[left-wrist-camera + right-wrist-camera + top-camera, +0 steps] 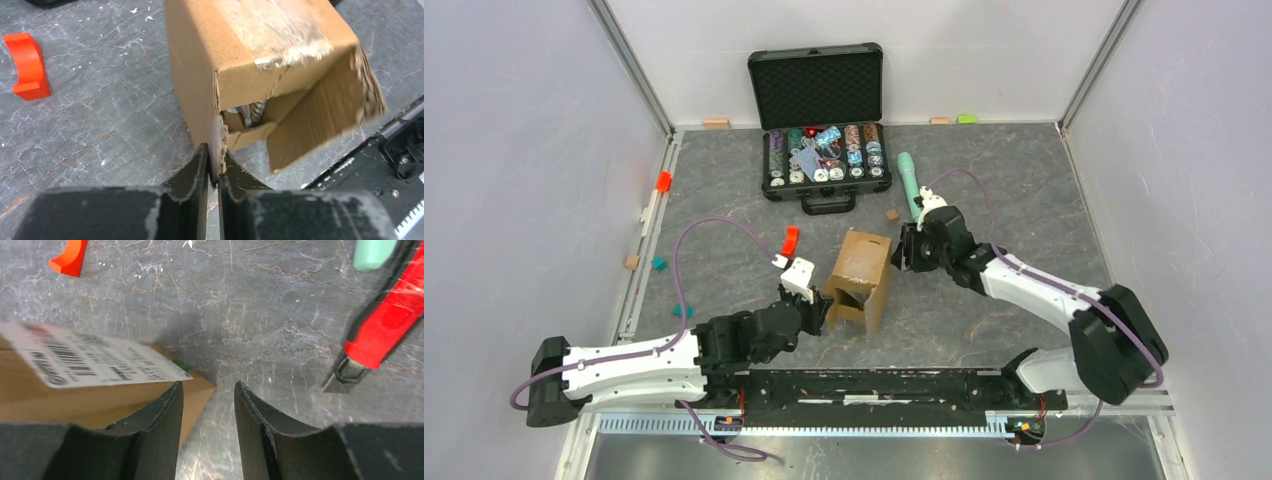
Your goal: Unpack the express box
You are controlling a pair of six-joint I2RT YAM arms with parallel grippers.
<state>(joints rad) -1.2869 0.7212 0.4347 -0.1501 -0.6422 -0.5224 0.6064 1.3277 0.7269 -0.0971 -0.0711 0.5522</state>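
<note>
The express box (860, 280), a brown carton with glossy tape, stands tilted in the middle of the table, its open end facing the near edge. In the left wrist view the express box (250, 60) has one flap hanging open, and something shiny shows inside. My left gripper (215, 167) is shut on the torn cardboard edge at the opening's left side. My right gripper (905, 250) hovers at the box's far right side. In the right wrist view its jaws (207, 390) stand open, with the labelled box (75, 365) beside the left finger and only a corner of it between them.
A black case of poker chips (824, 130) lies open at the back. A mint-green flashlight or microphone and a red utility knife (385, 330) lie near my right gripper. A red block (791, 240) sits left of the box. A black rail (874, 385) runs along the near edge.
</note>
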